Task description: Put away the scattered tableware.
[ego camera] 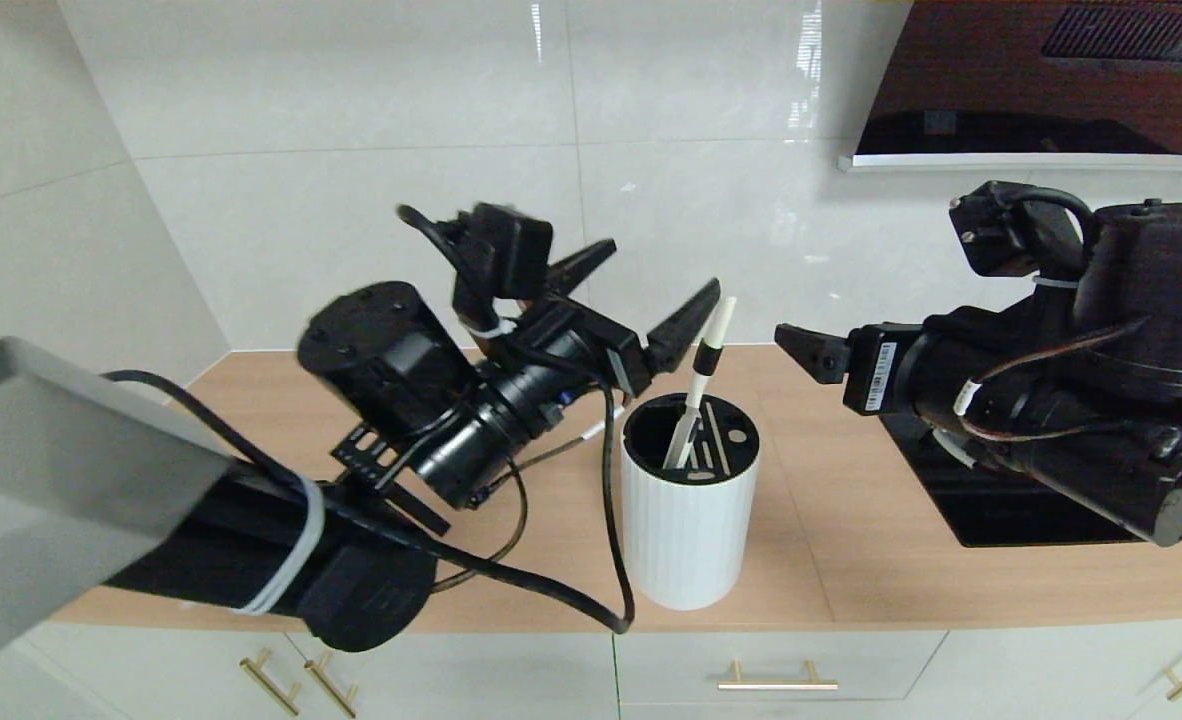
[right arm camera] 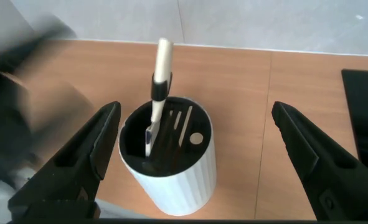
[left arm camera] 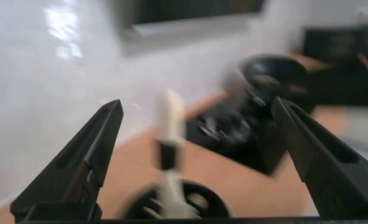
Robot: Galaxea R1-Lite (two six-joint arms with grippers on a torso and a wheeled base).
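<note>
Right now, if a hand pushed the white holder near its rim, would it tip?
Probably: the white ribbed holder stands taller than it is wide, so a high push may tip it. The knife leaning out of its slotted top likely adds top weight.

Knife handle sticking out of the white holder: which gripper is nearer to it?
Left. The left gripper is open beside the knife handle, both of its fingers a little clear of it. The right gripper is open too, farther off on the right of the holder.
</note>
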